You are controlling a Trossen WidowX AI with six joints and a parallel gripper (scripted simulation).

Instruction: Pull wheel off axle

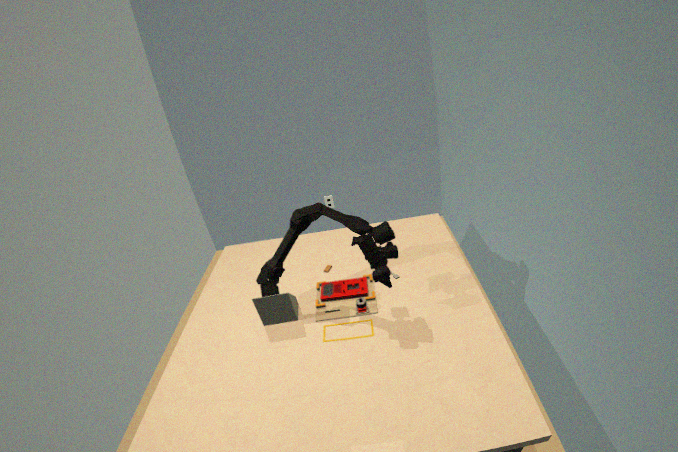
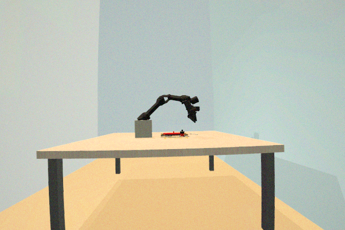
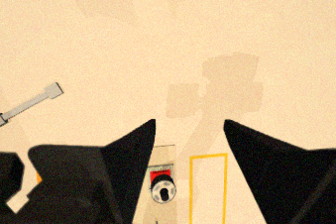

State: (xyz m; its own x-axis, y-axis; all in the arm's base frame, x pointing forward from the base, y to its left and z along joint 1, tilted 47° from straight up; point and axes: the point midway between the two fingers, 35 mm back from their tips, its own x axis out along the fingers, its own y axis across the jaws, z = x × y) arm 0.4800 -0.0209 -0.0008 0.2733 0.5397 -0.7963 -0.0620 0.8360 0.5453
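Observation:
The wheel (image 1: 361, 302) (image 2: 181, 131) (image 3: 164, 191), black with a light grey hub, sits on the upright axle over a red block at the board's right front corner. The axle shows as a dark tip in the hub in the wrist view. The marked area (image 1: 348, 338) (image 3: 208, 156) is a yellow rectangle outline on the table, in front of the board. My gripper (image 1: 389, 286) (image 2: 195, 121) (image 3: 189, 123) is open and empty, pointing down, high above the table and a little to the right of the wheel. It touches nothing.
A red panel (image 1: 344, 288) lies on the pale board (image 1: 345, 314) with orange corners, behind the wheel. A grey wrench-like piece (image 3: 28, 105) (image 1: 395, 276) lies on the table right of the board. A small brown block (image 1: 328, 268) lies behind the board's left side. The arm's grey base (image 1: 276, 310) stands left.

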